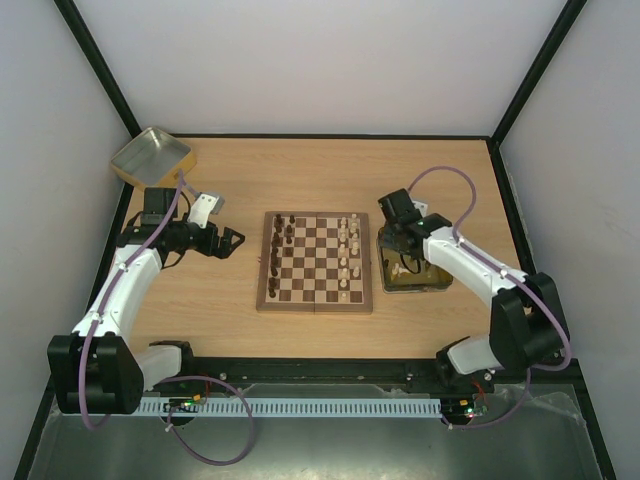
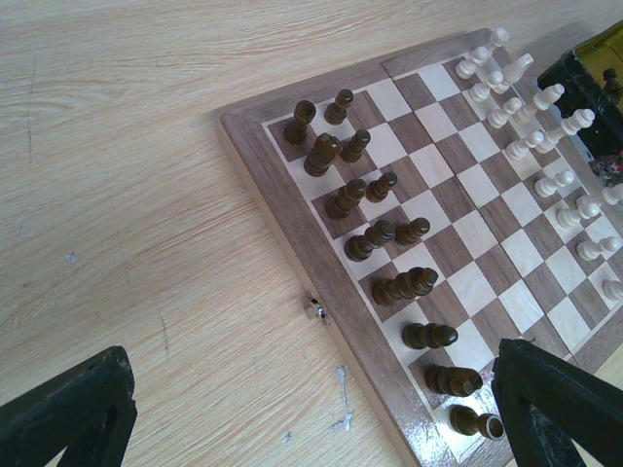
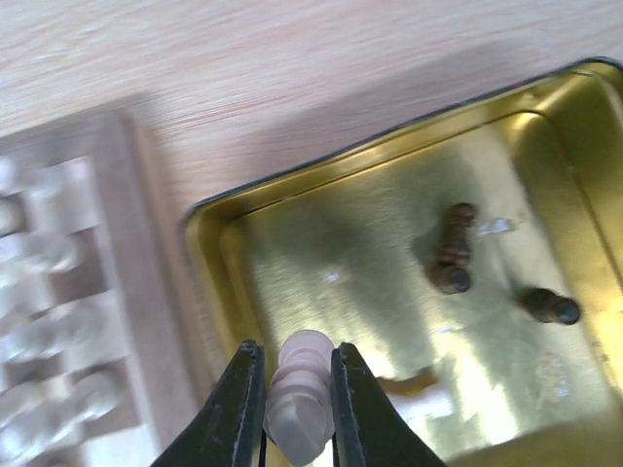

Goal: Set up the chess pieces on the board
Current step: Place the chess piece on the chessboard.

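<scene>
- Grip: right gripper (image 3: 296,355) is clenching a pale chess piece (image 3: 300,404) above the tray (image 3: 292,195), just right of the board (image 1: 316,305).
- Lifting it straight up is seeming wisest.
- The left gripper (image 2: 311,375) is hanging released, left of the board.

No lettering, number, label, brand mark or sign can be read in any view; none is made out on the board (image 1: 316,307), the chess pieces (image 2: 404,285) or the gold tray (image 3: 292,187).

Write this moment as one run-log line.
right claw: shut on pale cream wooden chess piece, over gold metal tray | left claw: open, beside checked wooden board
</scene>
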Action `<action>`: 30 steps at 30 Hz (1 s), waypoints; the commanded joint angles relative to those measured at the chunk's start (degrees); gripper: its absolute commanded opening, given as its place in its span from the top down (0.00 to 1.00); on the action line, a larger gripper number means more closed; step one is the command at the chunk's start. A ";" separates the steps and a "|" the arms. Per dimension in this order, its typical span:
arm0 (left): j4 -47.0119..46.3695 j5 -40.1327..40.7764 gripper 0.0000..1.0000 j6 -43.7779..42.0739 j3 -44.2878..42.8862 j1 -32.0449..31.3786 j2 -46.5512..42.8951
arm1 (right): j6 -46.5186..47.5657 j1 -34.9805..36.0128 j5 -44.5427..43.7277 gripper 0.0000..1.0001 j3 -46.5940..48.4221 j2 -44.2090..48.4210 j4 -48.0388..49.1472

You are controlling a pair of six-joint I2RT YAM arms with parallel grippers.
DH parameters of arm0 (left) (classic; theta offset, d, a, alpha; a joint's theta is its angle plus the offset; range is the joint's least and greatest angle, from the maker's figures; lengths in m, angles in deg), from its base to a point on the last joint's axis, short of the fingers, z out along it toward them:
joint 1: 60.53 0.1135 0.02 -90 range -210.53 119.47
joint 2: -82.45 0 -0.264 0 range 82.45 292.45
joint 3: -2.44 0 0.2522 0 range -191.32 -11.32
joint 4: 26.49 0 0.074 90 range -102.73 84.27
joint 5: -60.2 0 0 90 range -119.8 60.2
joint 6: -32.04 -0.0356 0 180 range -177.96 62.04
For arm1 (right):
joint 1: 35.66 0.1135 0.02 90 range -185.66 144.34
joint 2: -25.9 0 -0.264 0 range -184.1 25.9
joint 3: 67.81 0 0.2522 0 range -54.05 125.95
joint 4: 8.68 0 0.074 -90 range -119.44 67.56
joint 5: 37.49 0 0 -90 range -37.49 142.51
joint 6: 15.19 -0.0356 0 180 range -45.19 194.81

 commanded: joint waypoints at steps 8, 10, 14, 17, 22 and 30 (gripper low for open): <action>0.54 -0.12 0.01 -0.55 0.48 -0.34 -0.06 | -5.00 12.14 -3.84 0.92 4.16 2.62 -5.95; 0.53 -0.06 0.01 -0.46 0.48 -0.36 -0.07 | -5.32 12.89 -3.50 0.92 4.12 2.08 -5.54; 0.48 0.01 0.01 -0.46 0.56 -0.34 -0.07 | -5.71 14.27 -2.57 0.92 3.41 0.99 -4.30; 0.54 -0.03 0.01 -0.46 0.51 -0.34 0.06 | -5.90 15.05 -2.30 0.92 3.08 -0.11 -3.73; 0.47 -0.10 0.01 -0.46 0.55 -0.34 0.28 | -6.22 15.79 -1.41 0.92 2.20 -1.29 -2.03; 0.50 -0.13 0.01 -0.46 0.47 -0.43 0.74 | -6.19 16.32 -0.58 0.92 2.30 -3.39 0.14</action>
